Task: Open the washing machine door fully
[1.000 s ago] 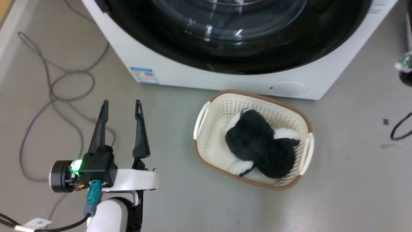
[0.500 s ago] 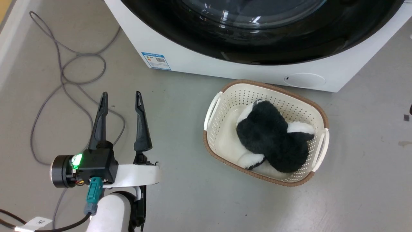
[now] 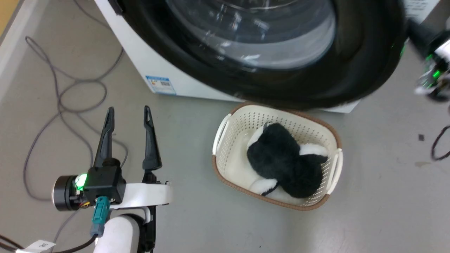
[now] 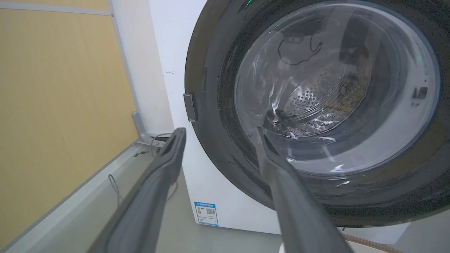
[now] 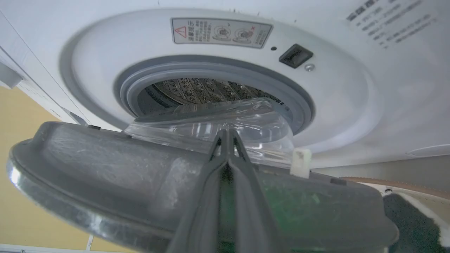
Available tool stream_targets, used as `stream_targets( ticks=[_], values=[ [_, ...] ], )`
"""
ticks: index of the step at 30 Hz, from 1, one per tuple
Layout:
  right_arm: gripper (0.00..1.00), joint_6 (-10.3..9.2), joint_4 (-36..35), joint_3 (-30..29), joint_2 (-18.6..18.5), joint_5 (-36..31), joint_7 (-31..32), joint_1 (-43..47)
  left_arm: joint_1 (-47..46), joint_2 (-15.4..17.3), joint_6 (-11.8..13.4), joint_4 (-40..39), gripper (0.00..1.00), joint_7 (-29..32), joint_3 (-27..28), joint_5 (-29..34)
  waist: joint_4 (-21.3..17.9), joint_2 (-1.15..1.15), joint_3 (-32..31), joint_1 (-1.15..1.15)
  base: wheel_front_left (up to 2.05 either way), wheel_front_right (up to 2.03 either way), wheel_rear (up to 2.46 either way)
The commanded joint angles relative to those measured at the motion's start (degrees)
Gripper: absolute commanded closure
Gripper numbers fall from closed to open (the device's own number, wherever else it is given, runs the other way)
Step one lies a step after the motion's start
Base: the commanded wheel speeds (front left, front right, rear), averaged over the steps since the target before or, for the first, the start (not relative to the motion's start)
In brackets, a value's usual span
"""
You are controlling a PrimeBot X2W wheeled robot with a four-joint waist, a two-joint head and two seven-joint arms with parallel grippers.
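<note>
- Grey floor in front of the washing machine, with a loose cable at left and a cream basket holding a black-and-white plush toy just before it.
- Half a second back: washing machine door lying flush in the white front. Now swung out on its free side — black rim blurred with motion and overhanging the basket's far edge.
- Seen from the right wrist: ajar only, with the glass bowl partly drawn out of the grey rubber ring, the steel drum showing behind and a white latch tab standing free on the door's edge.
- As for the right gripper: fingers pressed together, clasping nothing, tips set against the door's inner face — probably hooking it outward.
- As for the left gripper: fingers spread wide, empty, hovering over the floor well apart from the door, same pose as before.
- For the task: latch evidently released, most of the swing yet to come.
- Worth watching: the low rim passing above the basket; cannot tell how closely.
</note>
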Motion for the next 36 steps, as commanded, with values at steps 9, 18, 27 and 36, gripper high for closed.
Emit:
stream_targets(
  ticks=[9, 18, 27, 36],
  values=[
    [1.0, 0.06, -7.0, 3.6, 2.5, 2.0, 6.2, 10.2, 3.8, 0.1, -1.0, 0.8, 0.0, -0.3, 1.9, 0.9, -2.7, 0.0, -5.4, 0.0, 0.0, 0.0, 0.0],
    [1.0, 0.06, -18.5, 5.9, 3.6, 4.6, 10.4, 21.9, 7.0, 0.5, -1.9, 1.6, 0.0, -0.3, 2.4, 1.4, -3.9, 0.0, -9.5, 0.0, 0.0, 0.0, 0.0],
    [1.0, 0.06, -29.7, 10.6, 8.3, 6.4, 12.9, 33.3, 9.2, 0.7, -2.1, 3.6, 0.0, -0.3, 2.4, 1.7, -3.9, 0.0, -12.8, 0.0, 0.0, 0.0, 0.0],
    [1.0, 0.06, -36.2, 16.0, 11.9, 6.0, 14.7, 40.4, 10.4, 0.7, -1.9, 4.3, 0.0, -0.3, 2.3, 1.6, -3.5, 0.0, -14.3, 0.0, 0.0, 0.0, 0.0]
  ],
)
